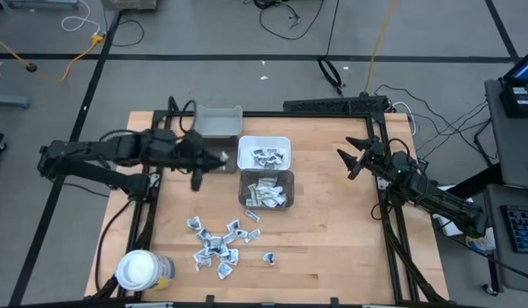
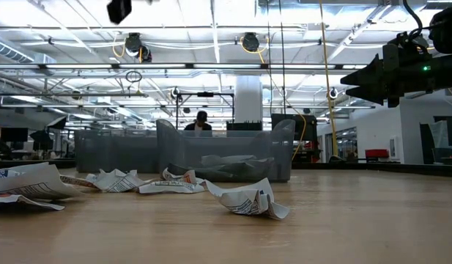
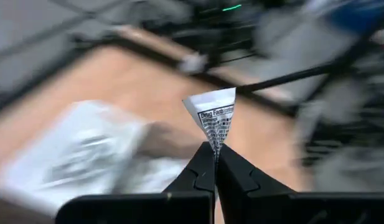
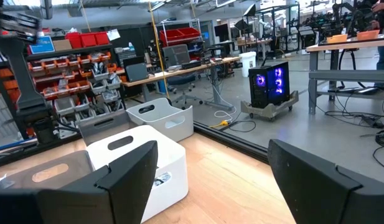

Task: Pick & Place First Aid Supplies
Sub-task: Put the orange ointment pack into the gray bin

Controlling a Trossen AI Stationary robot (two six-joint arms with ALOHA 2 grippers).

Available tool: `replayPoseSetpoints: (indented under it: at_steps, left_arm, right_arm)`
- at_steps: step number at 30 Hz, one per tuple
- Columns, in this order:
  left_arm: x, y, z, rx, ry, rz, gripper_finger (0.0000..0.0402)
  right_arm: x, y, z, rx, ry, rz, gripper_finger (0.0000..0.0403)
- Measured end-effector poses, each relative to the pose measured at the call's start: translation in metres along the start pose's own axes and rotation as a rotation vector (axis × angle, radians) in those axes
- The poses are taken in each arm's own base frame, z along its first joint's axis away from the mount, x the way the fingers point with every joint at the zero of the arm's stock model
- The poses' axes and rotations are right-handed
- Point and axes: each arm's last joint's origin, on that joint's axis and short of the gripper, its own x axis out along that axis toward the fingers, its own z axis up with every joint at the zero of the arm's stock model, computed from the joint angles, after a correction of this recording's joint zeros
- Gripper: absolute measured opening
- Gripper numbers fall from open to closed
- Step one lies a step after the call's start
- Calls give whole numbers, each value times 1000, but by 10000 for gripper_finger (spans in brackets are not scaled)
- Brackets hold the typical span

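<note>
Wooden table [image 1: 332, 231]; left pincer [image 3: 215, 149] clamped on packet [image 3: 215, 118]; right pincer [image 1: 353, 158] apart, waiting.

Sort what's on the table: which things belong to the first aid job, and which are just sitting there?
Job:
- packet pinched in left gripper
- loose packets on table
- white bin, dark bin, both holding packets
- empty grey bin

Lying about:
- white-lidded jar
- right gripper, open, waiting

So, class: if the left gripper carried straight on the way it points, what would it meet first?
Probably the white bin: the left gripper, shut on a packet, points right at it. Height is unclear; it may pass above.
</note>
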Motion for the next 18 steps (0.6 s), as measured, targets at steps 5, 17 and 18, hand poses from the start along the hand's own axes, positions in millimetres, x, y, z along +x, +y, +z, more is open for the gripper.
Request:
replayPoseSetpoints:
  at_steps: [5, 17, 18]
  left_arm:
    - [9, 20, -16, 24, 191, 194, 1]
    - [21, 44, -61, -52, 737, 439, 1]
    - [23, 48, -62, -67, 773, 453, 1]
  right_arm:
    - [0, 0, 0, 0, 0, 1, 297]
    - [0, 0, 1, 1, -13, 2, 297]
    - [0, 0, 1, 1, -14, 2, 297]
